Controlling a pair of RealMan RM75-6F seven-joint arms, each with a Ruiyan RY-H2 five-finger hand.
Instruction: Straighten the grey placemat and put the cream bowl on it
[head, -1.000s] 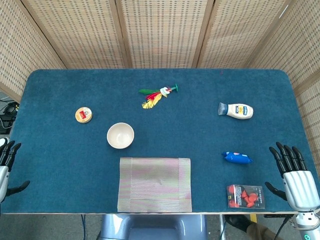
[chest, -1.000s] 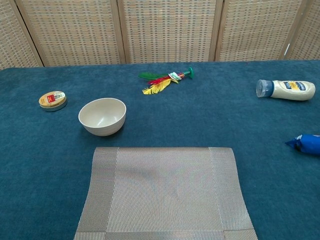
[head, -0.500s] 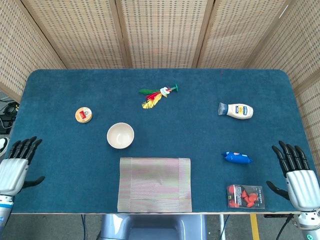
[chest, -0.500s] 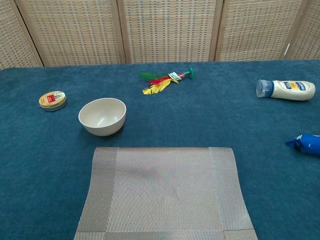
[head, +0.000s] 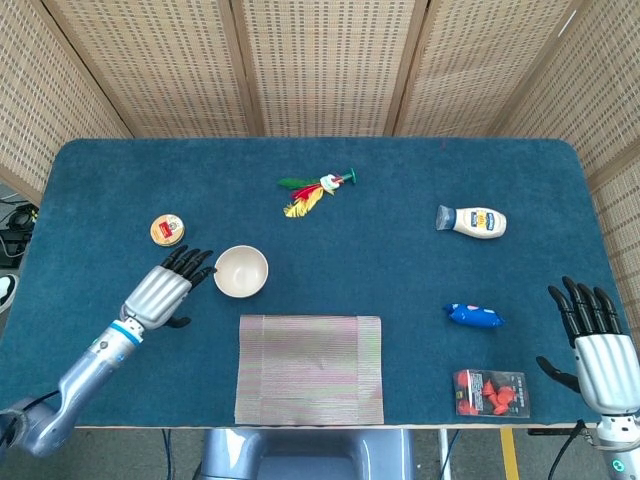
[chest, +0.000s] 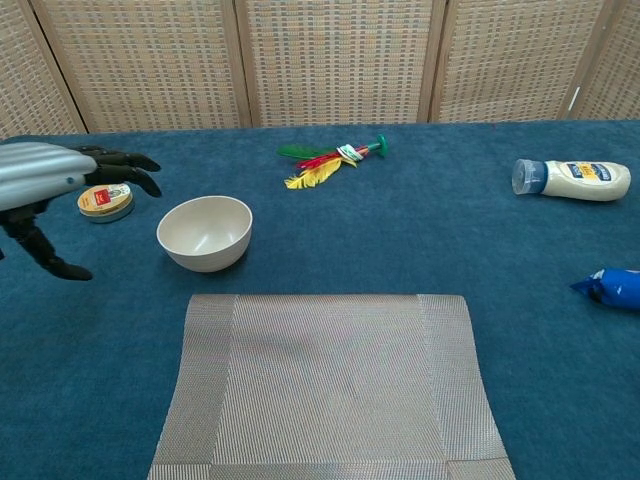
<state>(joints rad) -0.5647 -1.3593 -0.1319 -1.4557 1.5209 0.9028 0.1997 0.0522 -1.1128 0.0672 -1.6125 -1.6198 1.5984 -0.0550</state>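
One cream bowl (head: 241, 271), one grey placemat (head: 310, 368), two hands spread and holding nothing.
The left hand (head: 165, 291) has swung in from the lower-left edge to just left of the bowl; the right hand (head: 596, 346) stays lower right. One round tin (head: 167, 230), one lying bottle (head: 472, 221); labels unreadable.

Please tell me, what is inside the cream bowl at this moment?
Nothing shows inside the cream bowl: both views show its bare inner wall and bottom. The left hand is open beside it, not in it. The cloth under the bowl is covered.
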